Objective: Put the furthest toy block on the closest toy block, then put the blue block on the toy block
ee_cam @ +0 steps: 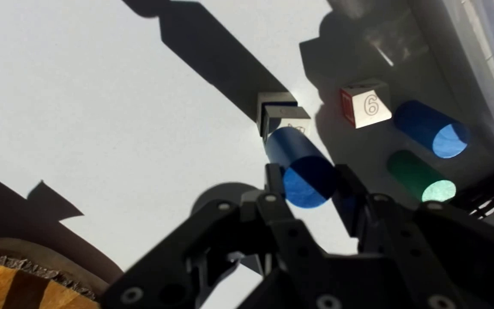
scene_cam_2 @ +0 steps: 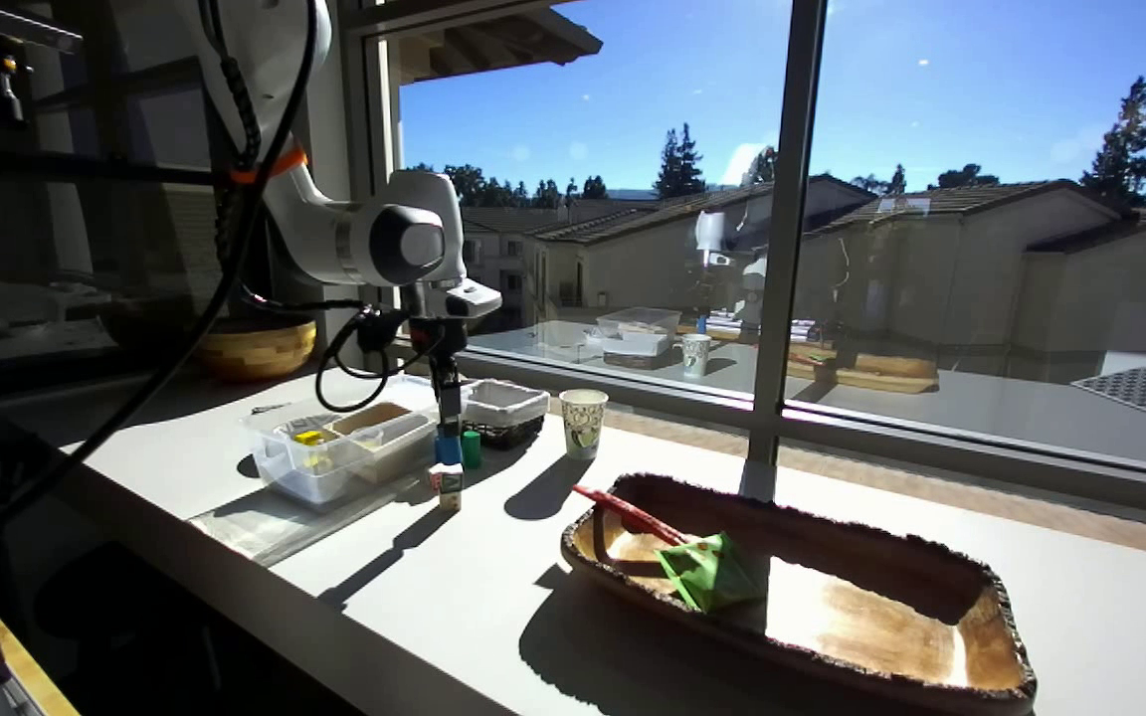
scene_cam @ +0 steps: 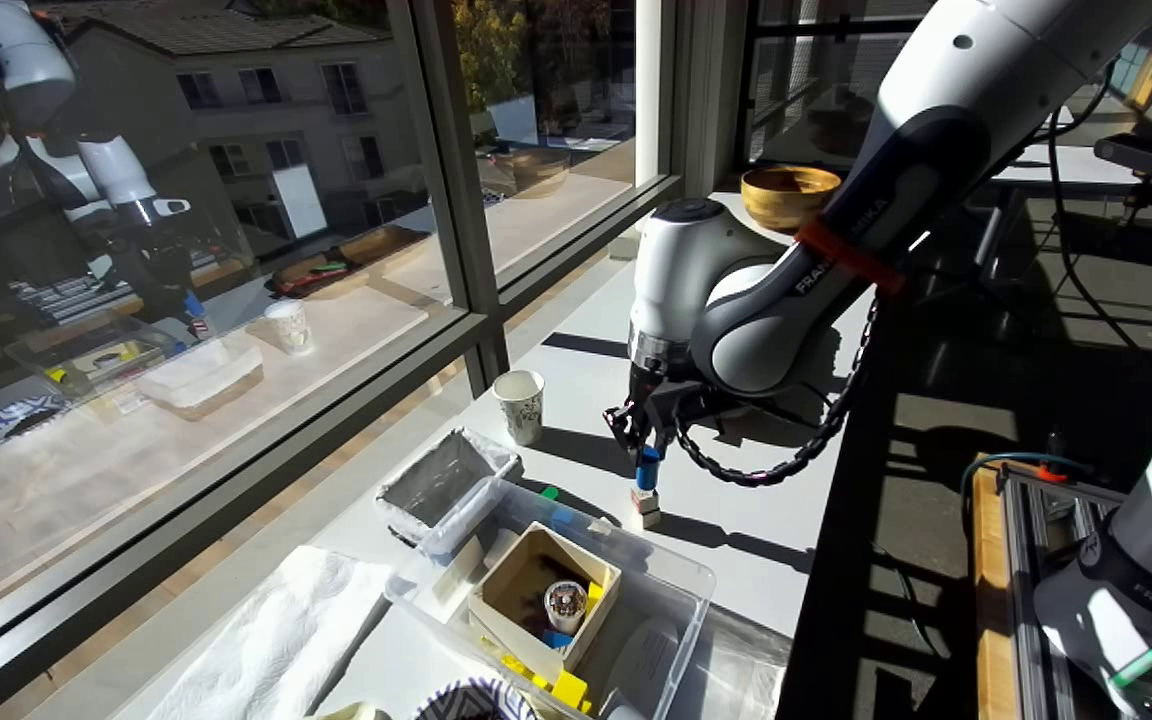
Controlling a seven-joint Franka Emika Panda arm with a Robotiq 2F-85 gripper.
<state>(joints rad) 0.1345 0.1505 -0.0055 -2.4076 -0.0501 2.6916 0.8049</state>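
Wooden tray is commanding the foreground of an exterior view as the fingers are gripping the upright blue block just above or touching the upper toy block, itself resting on the lower toy block. Careful placing is likely demanding centring and an even release. Only the wrist view is clearly showing a 6 on the third block nearby.
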